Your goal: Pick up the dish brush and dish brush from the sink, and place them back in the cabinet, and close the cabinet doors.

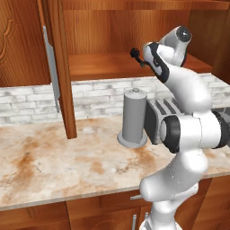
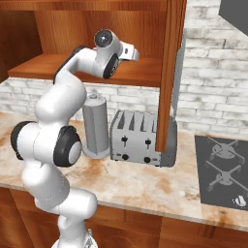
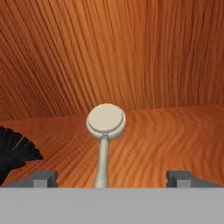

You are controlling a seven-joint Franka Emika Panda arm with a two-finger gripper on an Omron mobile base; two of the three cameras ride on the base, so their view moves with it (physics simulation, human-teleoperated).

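**Cabinet Shelf: Both Brushes Down, Claw Spread**

No brand, label or legible writing appeared on any item.

In the hand view the gripper (image 3: 112,178) stood with its two fingertips (image 3: 43,177) spread wide, pinching nothing. The cream-headed dish brush (image 3: 105,127) lay on the cabinet shelf (image 3: 175,135) between the fingertips, its round head toward 12 o'clock and its thin handle running back toward 6 o'clock. Neither fingertip touched the handle. The black dish brush (image 3: 13,151) lay on the same shelf at about 9 o'clock, bristles fanned, apart from the cream brush.

In the left base view the arm reached into the open cabinet (image 1: 117,40) above the counter. The left cabinet door (image 1: 60,67) stood swung out, its silver bar handle (image 1: 52,67) facing 9 o'clock.

The countertop (image 1: 54,161) was mottled beige-and-rust stone. A grey paper-towel holder (image 1: 133,117) and a four-slot metal toaster (image 2: 138,138) stood on it, just beside each other. The backsplash (image 1: 27,103) was whitish brick. A dark gas hob (image 2: 223,169) lay at 3 o'clock in the right base view.
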